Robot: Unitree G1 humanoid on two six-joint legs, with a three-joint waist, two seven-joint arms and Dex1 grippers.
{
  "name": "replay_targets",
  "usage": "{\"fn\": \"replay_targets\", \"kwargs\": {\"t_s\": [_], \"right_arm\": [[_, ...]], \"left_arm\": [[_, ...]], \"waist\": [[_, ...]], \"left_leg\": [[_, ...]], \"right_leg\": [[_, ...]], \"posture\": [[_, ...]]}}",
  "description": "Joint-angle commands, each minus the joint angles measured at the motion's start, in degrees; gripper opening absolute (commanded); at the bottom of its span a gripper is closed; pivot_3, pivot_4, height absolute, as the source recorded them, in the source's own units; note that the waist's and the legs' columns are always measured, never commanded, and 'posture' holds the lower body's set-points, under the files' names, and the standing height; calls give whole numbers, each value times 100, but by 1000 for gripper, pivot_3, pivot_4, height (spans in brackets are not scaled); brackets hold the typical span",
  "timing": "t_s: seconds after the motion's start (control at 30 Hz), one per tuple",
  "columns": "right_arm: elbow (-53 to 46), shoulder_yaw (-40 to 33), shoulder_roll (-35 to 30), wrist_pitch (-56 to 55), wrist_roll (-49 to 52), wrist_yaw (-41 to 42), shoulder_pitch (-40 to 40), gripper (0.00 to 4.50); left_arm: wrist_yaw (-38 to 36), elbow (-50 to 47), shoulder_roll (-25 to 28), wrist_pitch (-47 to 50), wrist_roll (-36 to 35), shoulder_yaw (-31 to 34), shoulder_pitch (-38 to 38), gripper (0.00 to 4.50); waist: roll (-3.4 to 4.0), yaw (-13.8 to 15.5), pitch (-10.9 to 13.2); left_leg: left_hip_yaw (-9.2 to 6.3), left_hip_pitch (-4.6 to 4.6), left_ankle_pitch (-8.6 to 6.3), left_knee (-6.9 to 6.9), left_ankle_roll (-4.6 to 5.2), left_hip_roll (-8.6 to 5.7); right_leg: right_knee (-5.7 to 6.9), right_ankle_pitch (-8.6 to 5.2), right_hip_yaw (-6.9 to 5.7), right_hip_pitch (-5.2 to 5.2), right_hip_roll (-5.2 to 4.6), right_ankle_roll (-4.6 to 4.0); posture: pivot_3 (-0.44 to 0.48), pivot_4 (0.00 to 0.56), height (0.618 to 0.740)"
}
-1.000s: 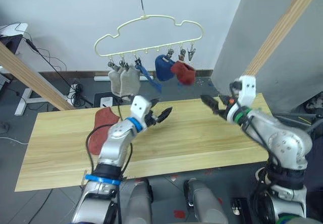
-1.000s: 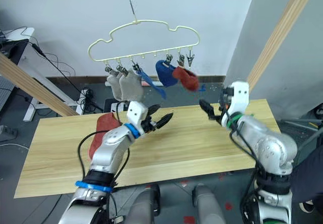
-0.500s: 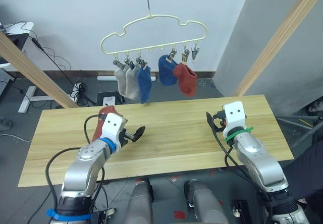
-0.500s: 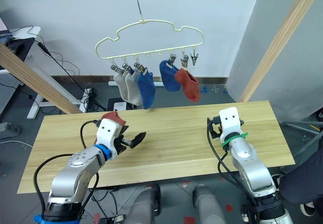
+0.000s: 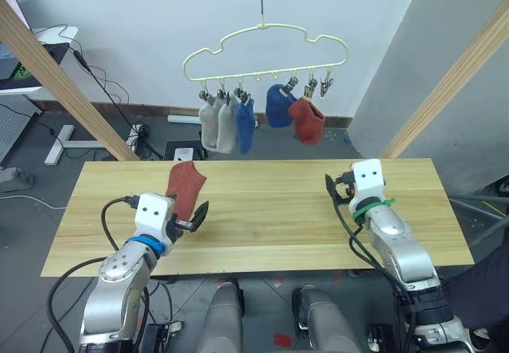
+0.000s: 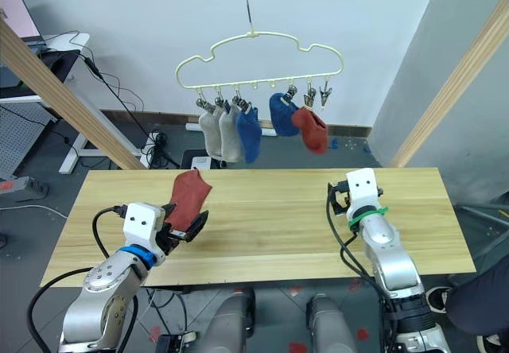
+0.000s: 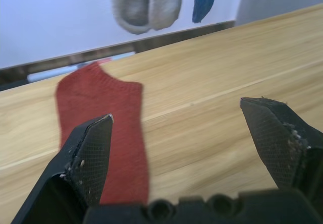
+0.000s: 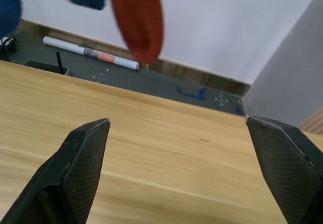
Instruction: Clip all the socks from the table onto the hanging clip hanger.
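Left end effector (image 5: 196, 216): I saw fingers spread apart, empty, low over bench (image 5: 278, 234), beside near end of rust-red sock (image 5: 184, 188) lying flat on left half. Clip hanger (image 5: 262, 43): hung above far bench edge; I counted two grey socks (image 5: 217, 126), blue sock (image 5: 245, 125), second blue sock (image 5: 278, 105), second rust-red sock (image 5: 307, 121) clipped along lower bar, rightmost clip (image 5: 325, 88) bare. Right end effector (image 8: 176, 173): fingers wide apart, empty, over right bench half.

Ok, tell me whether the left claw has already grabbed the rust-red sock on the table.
No: the left claw is open, and the rust-red fabric sock lies flat on the light wooden table.
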Motion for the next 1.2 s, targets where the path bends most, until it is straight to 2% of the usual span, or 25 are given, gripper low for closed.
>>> {"fn": "replay_targets", "kwargs": {"t_s": [0.03,0.1,0.17,0.27,0.3,0.57,0.7,1.03,1.2], "right_arm": [[-58,-385,-19,-182,130,107,-92,4500],[83,-490,34,-213,143,106,-310,4500],[218,-528,78,-364,127,139,-439,4500],[380,-624,172,-555,89,58,-712,3945],[431,-622,196,-585,42,4,-794,3600],[546,-654,354,-726,-50,-139,-974,3600],[565,-610,429,-736,-70,-179,-1051,2734],[749,-572,559,-1073,-14,-107,-1495,2734],[683,-495,706,-1027,40,-43,-1764,2734]], "left_arm": [[-202,-100,-26,-313,-70,-169,-120,4482],[-396,-62,43,-435,-140,-235,-344,4482],[-641,9,52,-535,-253,-295,-496,4482],[-1101,-147,159,-331,-659,-362,-850,4500],[-1280,-195,235,-309,-741,-406,-940,4500],[-1547,-293,299,-126,-1266,-354,-1247,4500],[-1550,-294,215,-124,-1405,-411,-1492,4500],[-2070,-199,335,-164,-1845,-304,-1799,4500],[-2069,-28,359,-316,-1791,-187,-1964,4500]], "waist": [[-4,-21,-13],[-5,-56,-11],[-4,-81,-14],[-6,-94,-31],[-6,-96,-31],[-6,-113,-41],[-6,-122,-41],[-6,-119,-41],[-6,-117,-41]], "left_leg": [[1,0,0,0,0,1],[-2,0,0,2,0,3],[-1,7,1,3,0,8],[1,19,1,5,-1,10],[2,18,1,5,-1,9],[2,16,1,9,-1,6],[0,16,2,22,-1,7],[-5,29,2,38,0,8],[-5,31,2,38,0,7]], "right_leg": [[1,1,0,0,0,0],[4,1,-1,-1,5,-1],[10,4,2,-1,12,-5],[13,6,3,8,15,-6],[13,6,4,7,15,-6],[15,22,3,9,11,-27],[21,25,2,12,13,-21],[21,32,2,35,15,-8],[20,34,2,37,15,-12]], "posture": [[29,203,740],[22,234,740],[20,215,740],[26,208,740],[26,208,740],[32,198,740],[34,203,740],[63,210,740],[61,212,740]]}}
